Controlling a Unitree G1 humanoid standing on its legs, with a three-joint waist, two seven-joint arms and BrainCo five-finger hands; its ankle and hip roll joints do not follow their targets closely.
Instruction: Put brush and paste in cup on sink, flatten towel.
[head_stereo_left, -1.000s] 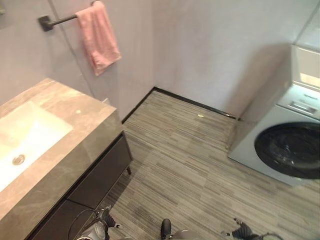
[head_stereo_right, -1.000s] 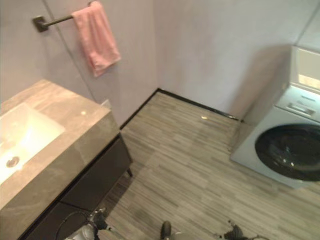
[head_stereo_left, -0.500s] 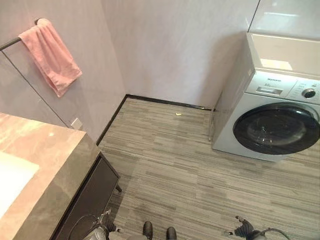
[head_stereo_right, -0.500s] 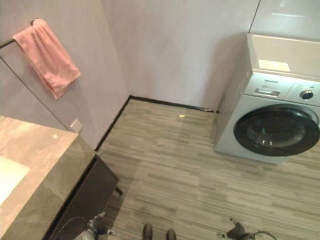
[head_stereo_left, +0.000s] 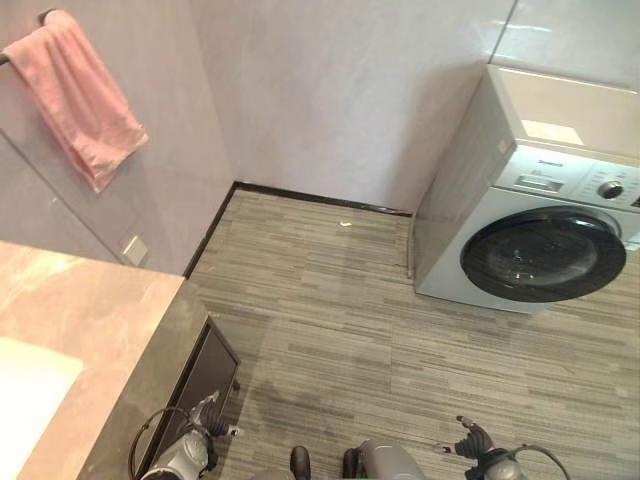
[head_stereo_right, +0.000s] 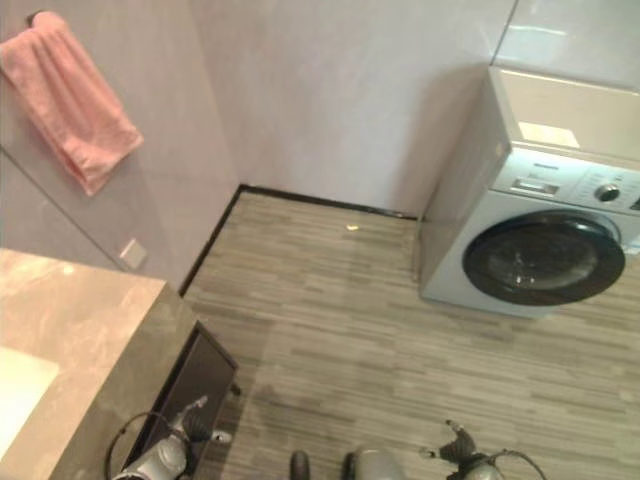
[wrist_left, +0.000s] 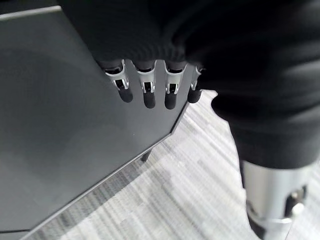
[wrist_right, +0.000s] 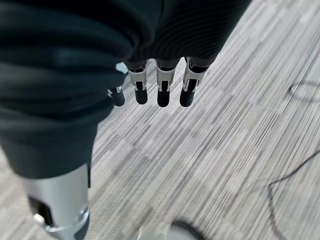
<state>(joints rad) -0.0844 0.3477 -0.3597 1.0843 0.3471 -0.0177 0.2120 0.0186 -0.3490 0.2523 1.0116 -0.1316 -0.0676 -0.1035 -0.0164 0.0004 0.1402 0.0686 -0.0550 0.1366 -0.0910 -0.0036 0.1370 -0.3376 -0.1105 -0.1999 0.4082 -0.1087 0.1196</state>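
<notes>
Your pink towel (head_stereo_left: 75, 95) hanging bunched on the wall rail above the stone sink counter (head_stereo_left: 90, 330), your left hand (wrist_left: 150, 85) beside the dark cabinet (wrist_left: 60, 125) with relaxed empty fingers, your right hand (wrist_right: 160, 82) likewise loose over the plank floor (head_stereo_left: 400, 340), washing machine (head_stereo_left: 540, 220) against the far wall.

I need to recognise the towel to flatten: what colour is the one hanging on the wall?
Pink; the towel shows best in the left eye view.

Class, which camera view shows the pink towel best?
The left eye view: the pink towel hangs whole and bunched from its rail on the wall. In the right eye view its left edge is cropped. The wrist views face the cabinet and floor instead.
</notes>
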